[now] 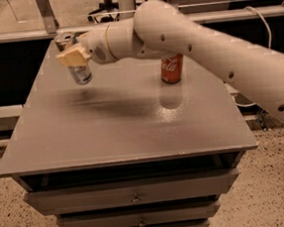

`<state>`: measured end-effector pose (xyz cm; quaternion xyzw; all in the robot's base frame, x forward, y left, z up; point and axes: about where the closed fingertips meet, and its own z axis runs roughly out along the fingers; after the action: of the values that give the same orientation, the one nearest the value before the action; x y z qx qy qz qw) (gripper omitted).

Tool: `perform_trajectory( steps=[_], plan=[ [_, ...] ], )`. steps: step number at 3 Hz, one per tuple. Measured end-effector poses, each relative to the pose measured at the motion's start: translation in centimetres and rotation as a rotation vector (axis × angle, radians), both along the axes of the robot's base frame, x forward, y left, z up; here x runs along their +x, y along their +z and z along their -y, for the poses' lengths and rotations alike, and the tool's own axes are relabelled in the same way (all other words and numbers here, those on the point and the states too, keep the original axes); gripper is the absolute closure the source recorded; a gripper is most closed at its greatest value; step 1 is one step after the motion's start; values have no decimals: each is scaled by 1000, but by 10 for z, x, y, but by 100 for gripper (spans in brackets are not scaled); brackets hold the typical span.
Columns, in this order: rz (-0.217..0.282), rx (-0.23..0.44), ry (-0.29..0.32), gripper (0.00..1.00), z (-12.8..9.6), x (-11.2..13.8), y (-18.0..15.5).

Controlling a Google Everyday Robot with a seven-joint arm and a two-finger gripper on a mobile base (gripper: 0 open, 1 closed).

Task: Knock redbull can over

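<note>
The redbull can, slim and silver-blue with a silver top, is held just above the table near its far left corner and leans with its top toward the left and back. My gripper, with tan pads, is closed around the can and covers part of it. The white arm reaches in from the right across the back of the table.
A red Coca-Cola can stands upright at the back centre-right, partly under my arm. The grey table has drawers below its front edge. A railing and dark floor lie behind the table.
</note>
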<state>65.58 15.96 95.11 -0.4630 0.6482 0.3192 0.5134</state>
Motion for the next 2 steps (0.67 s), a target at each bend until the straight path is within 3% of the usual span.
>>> perform_trajectory(
  steps=[1,2],
  plan=[
    [-33,-123,4,100,38,2,6],
    [-98,-291,33,100,69,-7,-19]
  ],
)
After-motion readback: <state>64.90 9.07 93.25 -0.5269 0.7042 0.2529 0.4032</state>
